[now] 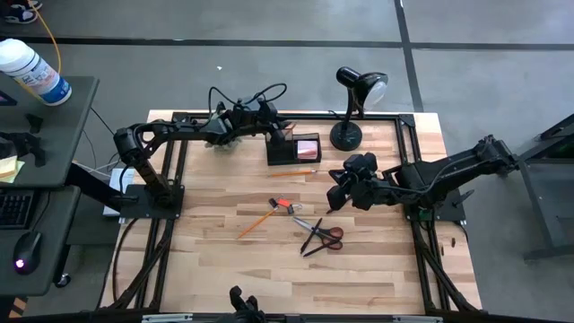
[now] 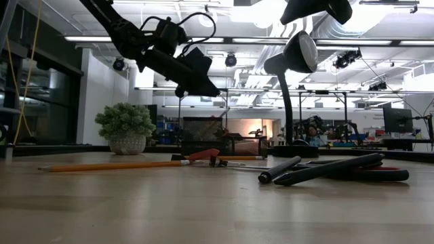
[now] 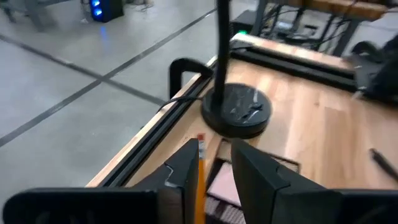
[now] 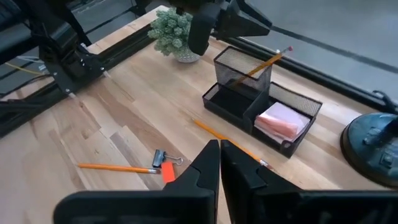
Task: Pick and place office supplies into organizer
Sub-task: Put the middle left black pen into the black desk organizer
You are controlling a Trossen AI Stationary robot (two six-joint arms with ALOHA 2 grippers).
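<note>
The black mesh organizer (image 4: 261, 102) stands at the table's far middle, with a pink sticky-note pad (image 4: 283, 121) in its low tray. An orange pencil (image 4: 261, 65) stands slanted in the taller compartment and leans on its rim. My left gripper (image 3: 214, 149) hovers open just above that compartment (image 1: 276, 130), and the pencil's top (image 3: 200, 163) shows between its fingers. My right gripper (image 4: 219, 162) is shut and holds nothing, raised over the table right of centre (image 1: 334, 196). On the table lie two more pencils (image 1: 256, 222) (image 1: 300, 171), a clip with a red piece (image 1: 282, 205) and red-handled scissors (image 1: 323, 235). My left gripper: in the left wrist view the pencil's upper part (image 3: 200, 180) runs close along the inner side of one finger (image 3: 186, 168). Whether they touch, I cannot tell. The pencil's lower end is inside the mesh compartment.
A black desk lamp (image 1: 359, 90) stands with its base (image 1: 345, 136) just right of the organizer. A green plant in a pot (image 4: 174, 28) sits to the organizer's left, under my left arm. Bare wood lies along the table's near edge.
</note>
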